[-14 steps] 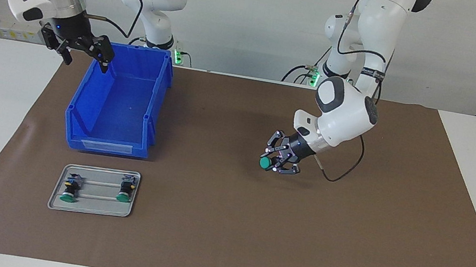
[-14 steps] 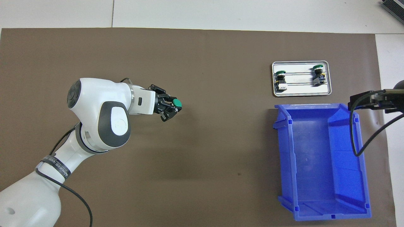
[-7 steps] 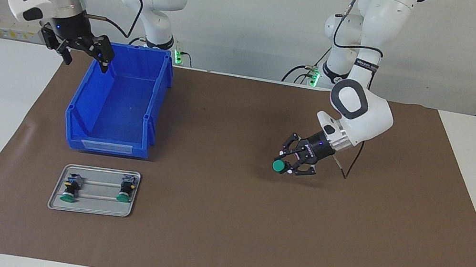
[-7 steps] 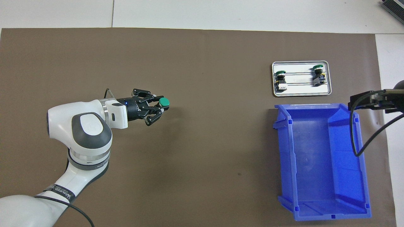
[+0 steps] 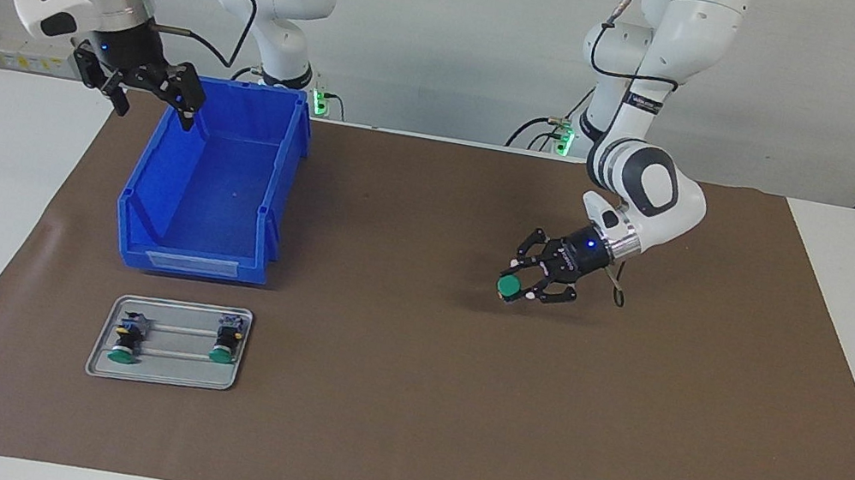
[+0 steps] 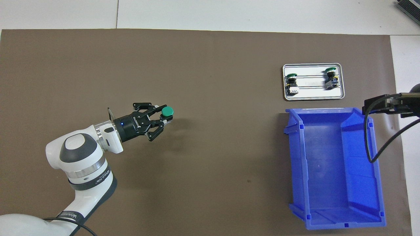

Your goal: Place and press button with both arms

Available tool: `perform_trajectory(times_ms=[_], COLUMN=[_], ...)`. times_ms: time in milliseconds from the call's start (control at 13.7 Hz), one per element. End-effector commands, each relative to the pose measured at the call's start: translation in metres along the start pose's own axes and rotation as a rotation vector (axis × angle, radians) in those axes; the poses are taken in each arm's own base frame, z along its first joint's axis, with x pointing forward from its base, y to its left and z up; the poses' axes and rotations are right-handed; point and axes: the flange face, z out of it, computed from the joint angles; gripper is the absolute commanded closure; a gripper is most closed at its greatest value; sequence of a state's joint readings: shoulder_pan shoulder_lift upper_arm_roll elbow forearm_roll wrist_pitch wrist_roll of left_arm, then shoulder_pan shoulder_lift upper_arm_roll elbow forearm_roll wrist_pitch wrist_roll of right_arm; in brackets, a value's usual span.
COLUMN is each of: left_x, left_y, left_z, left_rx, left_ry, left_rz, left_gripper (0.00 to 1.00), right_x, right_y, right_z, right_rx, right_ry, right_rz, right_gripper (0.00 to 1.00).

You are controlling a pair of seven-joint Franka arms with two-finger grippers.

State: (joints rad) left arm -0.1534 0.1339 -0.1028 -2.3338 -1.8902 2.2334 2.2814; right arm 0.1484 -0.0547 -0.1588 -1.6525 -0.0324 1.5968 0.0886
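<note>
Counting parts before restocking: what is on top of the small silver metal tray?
Two green-capped push-buttons lie on the tray, separate from each other. Their undersides are hidden. A third button is in the left gripper.

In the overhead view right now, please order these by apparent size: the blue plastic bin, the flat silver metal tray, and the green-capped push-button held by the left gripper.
1. Blue plastic bin, clearly largest.
2. Flat silver metal tray.
3. Green-capped push-button in the left gripper, smallest, though it is raised toward the camera.
</note>
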Motion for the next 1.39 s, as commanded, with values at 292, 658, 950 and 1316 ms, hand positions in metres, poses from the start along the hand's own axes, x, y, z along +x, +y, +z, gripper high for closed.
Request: perform_trajectory(times_ms=[292, 658, 950, 1316], left_x=[-0.043, -0.078, -0.078, -0.076], left_y=[0.022, 0.029, 0.025, 0.023], left_z=[-0.014, -0.027, -0.032, -0.033], left_rx=[-0.014, 0.021, 0.035, 0.039], left_ry=[0.212, 0.142, 0.14, 0.135], left_rz=[0.068, 0.119, 0.13, 0.135], left_gripper=[1.0, 1.0, 1.0, 0.27], right_x=[-0.007, -0.007, -0.007, -0.005], right_y=[0.004, 0.003, 0.003, 0.009], right_z=[0.0, 0.0, 0.0, 0.0], right_rx=[-0.009, -0.009, 0.003, 0.016], right_ry=[0.002, 0.003, 0.005, 0.01], right_rz=[-0.012, -0.014, -0.01, 0.004], right_gripper=[0.0, 0.0, 0.0, 0.0])
